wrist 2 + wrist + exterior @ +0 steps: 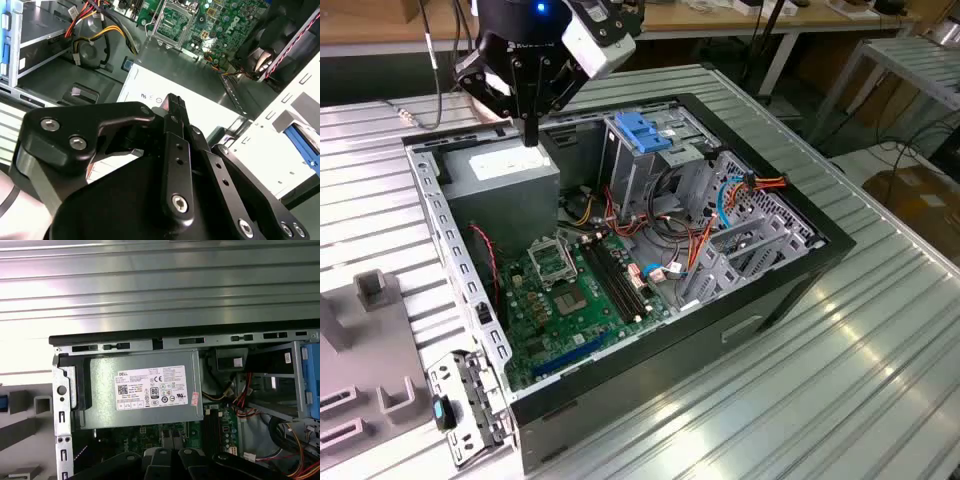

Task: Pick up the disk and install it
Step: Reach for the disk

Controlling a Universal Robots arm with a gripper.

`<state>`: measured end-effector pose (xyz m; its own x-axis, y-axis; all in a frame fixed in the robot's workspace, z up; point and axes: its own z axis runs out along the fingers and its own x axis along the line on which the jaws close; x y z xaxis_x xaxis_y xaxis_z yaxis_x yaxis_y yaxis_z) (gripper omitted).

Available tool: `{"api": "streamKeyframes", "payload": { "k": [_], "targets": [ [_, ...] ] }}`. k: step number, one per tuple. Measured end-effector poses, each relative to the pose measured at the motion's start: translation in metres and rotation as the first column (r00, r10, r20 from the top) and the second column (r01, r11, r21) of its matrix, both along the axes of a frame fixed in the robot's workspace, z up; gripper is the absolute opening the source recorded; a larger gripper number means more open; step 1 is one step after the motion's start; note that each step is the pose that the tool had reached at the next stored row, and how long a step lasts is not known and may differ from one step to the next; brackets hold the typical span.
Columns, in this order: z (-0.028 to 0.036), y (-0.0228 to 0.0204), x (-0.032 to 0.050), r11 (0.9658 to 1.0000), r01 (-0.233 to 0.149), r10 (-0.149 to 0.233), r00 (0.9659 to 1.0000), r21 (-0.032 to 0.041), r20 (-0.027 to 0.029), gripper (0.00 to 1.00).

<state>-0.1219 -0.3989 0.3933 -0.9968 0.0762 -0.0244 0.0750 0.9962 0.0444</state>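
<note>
Claw: your black two-finger gripper (530, 140) had its fingers pinched together with nothing between them, so no pick was on.
Position: it hung just over the grey power-supply box with the white sticker (500, 175), probably a safe spot above the open black tower case (670, 370).
Disk: honestly couldn't tell where it sat, maybe the blue-edged thing in the grey fixture beside the case.

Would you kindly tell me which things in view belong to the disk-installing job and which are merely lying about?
Belonging to the job:
- gripper, shut and empty
- drive cage with the blue handle, the likely mounting spot
- open computer case
- grey fixture

Just lying about:
- power supply
- motherboard
- cables
</note>
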Motion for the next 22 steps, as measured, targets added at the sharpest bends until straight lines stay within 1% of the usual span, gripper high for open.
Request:
{"api": "streamKeyframes", "payload": {
  "k": [3, 12, 22],
  "targets": [
    [0.0, 0.0, -0.0001, 1.0, 0.0, 0.0, 1.0, -0.0001, 0.0, 0.11],
    [0.0, 0.0001, -0.0079, 1.0, 0.0, 0.0, 1.0, 0.0, 0.0, 0.11],
    [0.0, 0.0002, -0.0129, 1.0, 0.0, 0.0, 1.0, 0.0, 0.0001, 0.11]
  ]
}}
